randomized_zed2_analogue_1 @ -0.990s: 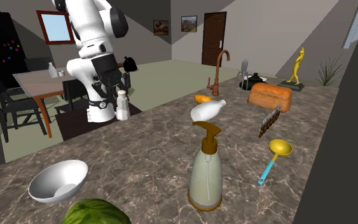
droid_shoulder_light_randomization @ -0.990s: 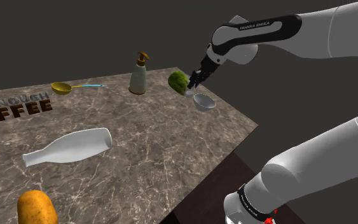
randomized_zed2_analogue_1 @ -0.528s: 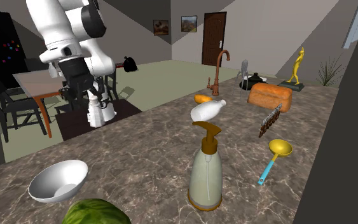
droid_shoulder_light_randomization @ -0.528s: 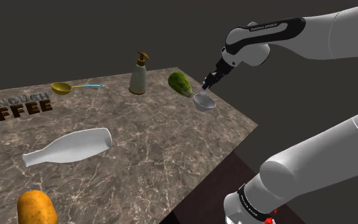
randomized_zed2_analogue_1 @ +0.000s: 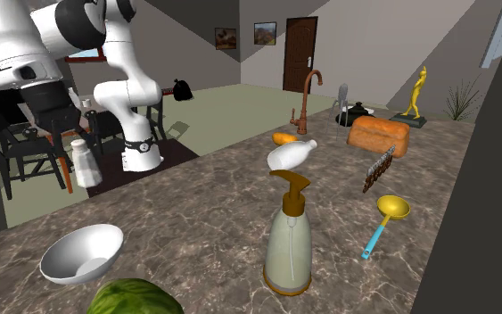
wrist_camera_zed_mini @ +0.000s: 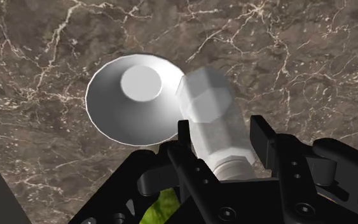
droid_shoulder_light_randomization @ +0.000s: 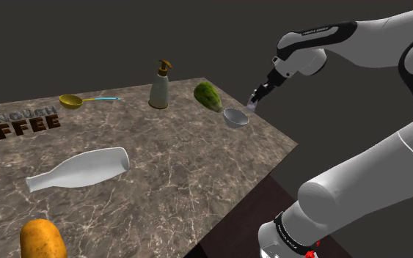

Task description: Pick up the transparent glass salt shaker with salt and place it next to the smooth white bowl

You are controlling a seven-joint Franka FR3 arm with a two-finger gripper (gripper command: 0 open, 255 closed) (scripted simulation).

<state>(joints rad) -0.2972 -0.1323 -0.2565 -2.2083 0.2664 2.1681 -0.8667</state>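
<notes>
Two black fingers (wrist_camera_zed_mini: 261, 132) of your gripper (wrist_camera_zed_mini: 222, 137) were clamped on the pale salt shaker (wrist_camera_zed_mini: 212, 121), one on each side of its body, with its faceted base pointing away from the hand. In the wrist view the shaker hung above the brown marbled counter (wrist_camera_zed_mini: 298, 51), and its base overlapped the rim of the white bowl (wrist_camera_zed_mini: 133, 95).

In the shoulder view your gripper (droid_shoulder_light_randomization: 254, 102) sat just past the bowl (droid_shoulder_light_randomization: 235, 117), toward the counter's far edge, and the shaker (droid_shoulder_light_randomization: 252, 105) was a small pale speck at its tip. In the second exterior view the shaker (randomized_zed2_analogue_1: 86, 163) hung upright under the gripper (randomized_zed2_analogue_1: 69, 136), off the counter and above the bowl (randomized_zed2_analogue_1: 81, 253).

As for writing, you had large raised letters (droid_shoulder_light_randomization: 17, 121) on the counter (droid_shoulder_light_randomization: 197, 168) at the shoulder view's left. They read "ENOUGH" and, below it, "OFFEE", cut off by the picture's edge. White lettering on the arm's dark joint (droid_shoulder_light_randomization: 316, 31) was too small to read for certain.

Also on the counter were a soap dispenser (droid_shoulder_light_randomization: 159, 86), a green fruit (droid_shoulder_light_randomization: 207, 95) close to the bowl, a yellow ladle (droid_shoulder_light_randomization: 80, 100) with a blue handle, a white bottle (droid_shoulder_light_randomization: 80, 170) on its side and a potato (droid_shoulder_light_randomization: 42, 240).
</notes>
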